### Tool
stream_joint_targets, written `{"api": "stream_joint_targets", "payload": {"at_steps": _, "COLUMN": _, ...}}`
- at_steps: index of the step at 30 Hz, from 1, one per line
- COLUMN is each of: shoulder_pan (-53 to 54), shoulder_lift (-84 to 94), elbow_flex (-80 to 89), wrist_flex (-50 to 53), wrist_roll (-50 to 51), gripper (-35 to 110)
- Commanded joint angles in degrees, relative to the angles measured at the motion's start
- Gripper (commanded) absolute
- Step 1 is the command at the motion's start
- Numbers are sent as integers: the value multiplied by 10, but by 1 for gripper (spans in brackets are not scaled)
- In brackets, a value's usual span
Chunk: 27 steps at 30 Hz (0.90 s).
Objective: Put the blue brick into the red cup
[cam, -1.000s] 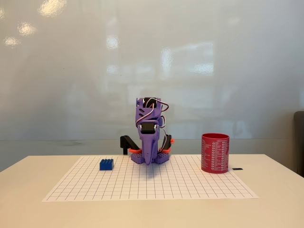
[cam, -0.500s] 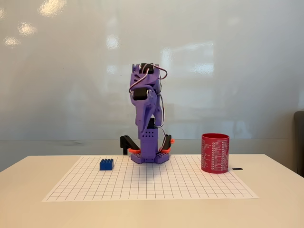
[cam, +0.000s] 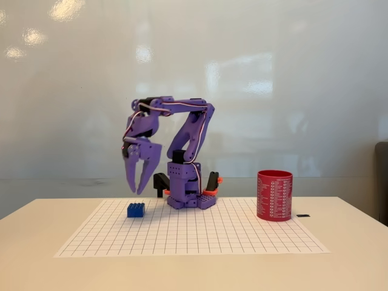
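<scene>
Fixed view: purple arm reaches left, gripper [cam: 137,189] pointing down w/ fingers shut, holding nothing, hanging just above the blue brick [cam: 136,210], which sits on the grid mat [cam: 194,233] left of the arm base. Red cup [cam: 274,195] stands well apart, at the mat's right edge. Step looks like approach for the pick; next move prob. needs opening the gripper and a straight drop so the fingers straddle the brick, then close.

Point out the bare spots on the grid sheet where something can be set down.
Free: the wide stretch of grid sheet in front of the arm base, between the blue brick and the red cup, and the sheet's left end beyond the brick. Crowded: around the brick, where the closed gripper hangs just above, and at the base.
</scene>
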Motion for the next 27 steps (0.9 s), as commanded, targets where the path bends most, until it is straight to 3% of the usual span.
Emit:
{"api": "stream_joint_targets", "payload": {"at_steps": 1, "shoulder_pan": 73, "shoulder_lift": -18, "elbow_flex": 23, "wrist_flex": -39, "wrist_roll": -8, "gripper": -1}}
{"api": "stream_joint_targets", "payload": {"at_steps": 19, "shoulder_pan": 144, "shoulder_lift": -27, "elbow_flex": -40, "wrist_flex": -5, "wrist_roll": 132, "gripper": -1}}
{"api": "stream_joint_targets", "payload": {"at_steps": 27, "shoulder_pan": 90, "shoulder_lift": -64, "elbow_flex": -83, "wrist_flex": 149, "wrist_roll": 157, "gripper": -1}}
